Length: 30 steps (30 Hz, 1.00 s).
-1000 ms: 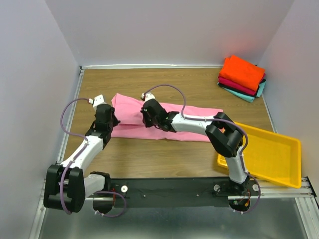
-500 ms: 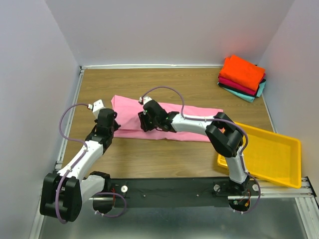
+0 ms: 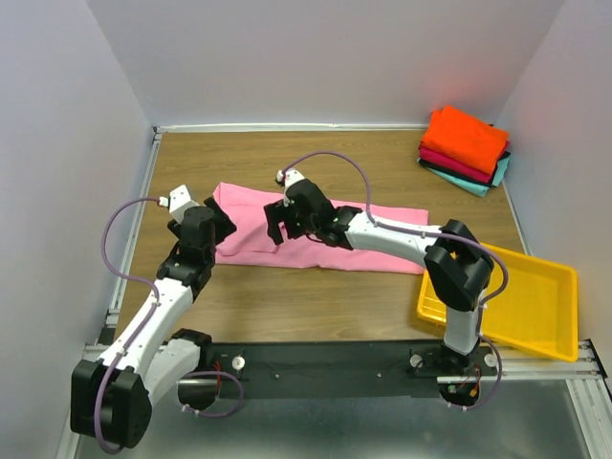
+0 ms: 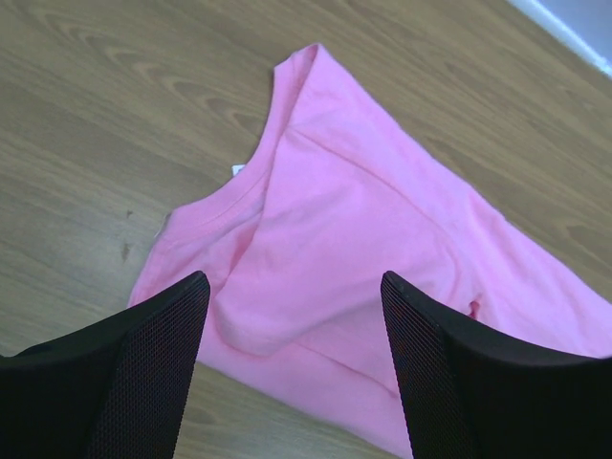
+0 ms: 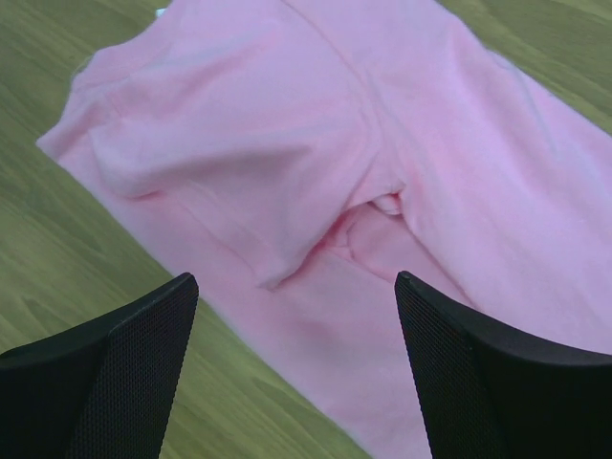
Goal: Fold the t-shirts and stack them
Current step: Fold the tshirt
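Note:
A light pink t-shirt (image 3: 251, 218) lies in a long folded strip across the middle of the table, its collar end at the left. My left gripper (image 3: 220, 222) hovers open over that left end, with nothing between its fingers; the left wrist view shows the collar and a folded-in flap of the pink t-shirt (image 4: 354, 220) below the left gripper (image 4: 292, 282). My right gripper (image 3: 275, 229) hangs open above the middle of the strip's width. In the right wrist view the right gripper (image 5: 295, 280) is empty over the creased pink t-shirt (image 5: 287, 143). A stack of folded t-shirts (image 3: 466, 143), orange on top, sits at the back right.
A yellow plastic tray (image 3: 521, 296) lies at the near right, beside the right arm's base. Grey walls close in the table on three sides. Bare wood shows behind and in front of the pink strip.
Both grippers have gone from shut on the pink cloth to open, and have let it go. Both have lifted off; the left rose almost straight up, the right shifted slightly right.

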Each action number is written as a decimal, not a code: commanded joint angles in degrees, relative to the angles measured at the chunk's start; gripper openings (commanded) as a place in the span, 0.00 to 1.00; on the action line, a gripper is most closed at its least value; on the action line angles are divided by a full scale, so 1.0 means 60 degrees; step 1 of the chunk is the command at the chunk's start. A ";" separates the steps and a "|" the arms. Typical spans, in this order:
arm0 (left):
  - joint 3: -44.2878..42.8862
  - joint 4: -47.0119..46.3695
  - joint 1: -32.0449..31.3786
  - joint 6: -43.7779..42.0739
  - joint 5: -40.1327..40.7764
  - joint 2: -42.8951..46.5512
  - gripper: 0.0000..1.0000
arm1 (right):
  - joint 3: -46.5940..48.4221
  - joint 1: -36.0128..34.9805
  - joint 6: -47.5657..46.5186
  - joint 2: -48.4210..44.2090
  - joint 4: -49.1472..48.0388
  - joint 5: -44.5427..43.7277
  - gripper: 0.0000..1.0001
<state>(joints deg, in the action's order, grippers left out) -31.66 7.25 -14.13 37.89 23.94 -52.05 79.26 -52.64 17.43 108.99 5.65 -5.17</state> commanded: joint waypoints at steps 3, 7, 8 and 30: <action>-0.0406 -0.1836 -0.0106 -0.0235 -0.1218 -0.1458 0.80 | -0.0012 0.0643 0.0083 0.0321 0.0142 -0.0749 0.91; -0.0874 -0.2773 -0.0266 -0.0323 -0.1954 -0.2851 0.80 | -0.0348 0.1039 0.0244 0.0205 0.0142 -0.0852 0.91; -0.0948 -0.3138 -0.0281 -0.0353 -0.2042 -0.3331 0.80 | -0.0422 0.1199 0.0273 0.0146 0.0128 -0.0867 0.91; -0.2780 -0.4899 -0.0384 -0.0939 -0.4606 -0.8258 0.81 | -0.3249 0.2065 0.1284 -0.0543 -0.0428 0.0185 0.95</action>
<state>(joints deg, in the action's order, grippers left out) -46.94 -20.38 -16.25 33.69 -1.85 -100.20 61.65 -40.73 22.90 105.51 4.23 -7.64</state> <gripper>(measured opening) 0.808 0.945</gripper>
